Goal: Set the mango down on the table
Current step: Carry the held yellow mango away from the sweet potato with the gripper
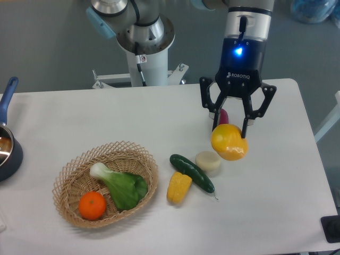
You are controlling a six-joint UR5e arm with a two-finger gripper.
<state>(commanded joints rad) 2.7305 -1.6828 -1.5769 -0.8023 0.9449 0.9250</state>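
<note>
The mango (229, 142), glossy yellow-orange, sits between the fingertips of my gripper (230, 130) right of the table's (276, 186) middle. The black fingers (246, 126) are spread wide and press against the mango's upper sides, so the gripper is shut on it. The fruit's lower half hangs below the fingertips, just right of a pale round piece. Its underside is well clear of the white tabletop.
A pale round piece (207, 162), a green cucumber (192, 172) and a yellow corn cob (179, 187) lie left of and below the mango. A purple item (223, 116) shows behind the fingers. A wicker basket (71, 178) holds bok choy (121, 186) and an orange (92, 205). A pot (6, 149) stands at the left edge.
</note>
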